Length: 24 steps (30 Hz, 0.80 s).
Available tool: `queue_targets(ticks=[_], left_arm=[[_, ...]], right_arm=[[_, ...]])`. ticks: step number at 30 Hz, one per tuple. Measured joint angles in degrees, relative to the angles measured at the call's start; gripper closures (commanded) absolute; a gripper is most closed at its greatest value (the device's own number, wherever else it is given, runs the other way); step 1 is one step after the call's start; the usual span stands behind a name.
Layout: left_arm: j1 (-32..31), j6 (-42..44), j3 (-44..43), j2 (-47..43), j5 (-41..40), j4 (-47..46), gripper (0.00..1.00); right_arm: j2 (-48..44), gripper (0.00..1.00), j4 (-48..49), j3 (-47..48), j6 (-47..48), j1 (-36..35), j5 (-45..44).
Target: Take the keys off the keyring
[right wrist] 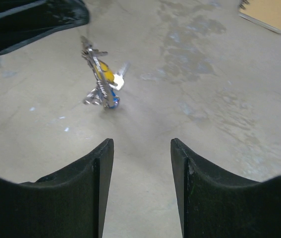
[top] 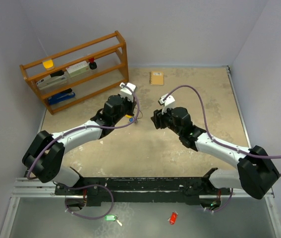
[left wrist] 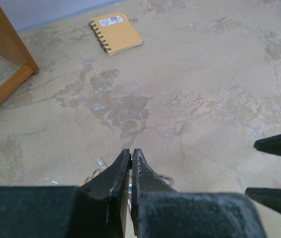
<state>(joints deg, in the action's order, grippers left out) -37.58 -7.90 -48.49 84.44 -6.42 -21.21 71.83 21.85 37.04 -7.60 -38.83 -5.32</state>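
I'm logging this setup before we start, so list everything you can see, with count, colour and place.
bunch of keys: one, silver with yellow, blue and white heads, hanging from the left gripper, mid table
notebook: one, tan, spiral-bound, far side of table
shelf: one, brown wood, far left corner, holding small items
green tag: one, near ledge, left
red tag: one, near ledge, right
table: one, mottled beige
left gripper: one, black, shut on the bunch
right gripper: one, black, open, facing the bunch
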Motion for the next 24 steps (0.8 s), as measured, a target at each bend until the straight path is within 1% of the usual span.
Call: queue_targets(ticks=[6,10,14,19,22,24], left_arm=[[0.0,0.0,0.0,-2.1,0.7,0.1,1.0],[0.0,0.0,-0.1,-3.6,1.6,0.4,1.0],[0.0,-0.1,-0.1,-5.1,2.3,0.8,1.0],[0.0,-0.3,-0.1,-6.7,3.2,1.5,1.0],[0.0,-0.5,-0.1,-7.5,3.4,2.0,1.0],[0.0,-0.7,-0.1,-8.0,3.7,2.2,1.0]], right_arm=[[3.0,0.47,9.3,-0.4,0.0,0.0,9.8],[7.1,0.47,13.0,0.2,0.2,0.0,13.7],[11.0,0.47,14.8,2.3,0.5,0.0,15.0],[13.4,0.47,17.7,3.6,1.6,0.0,14.9],[14.6,0.51,18.6,5.0,2.1,0.0,14.9],[16.0,0.58,19.4,6.6,2.3,0.0,14.8]])
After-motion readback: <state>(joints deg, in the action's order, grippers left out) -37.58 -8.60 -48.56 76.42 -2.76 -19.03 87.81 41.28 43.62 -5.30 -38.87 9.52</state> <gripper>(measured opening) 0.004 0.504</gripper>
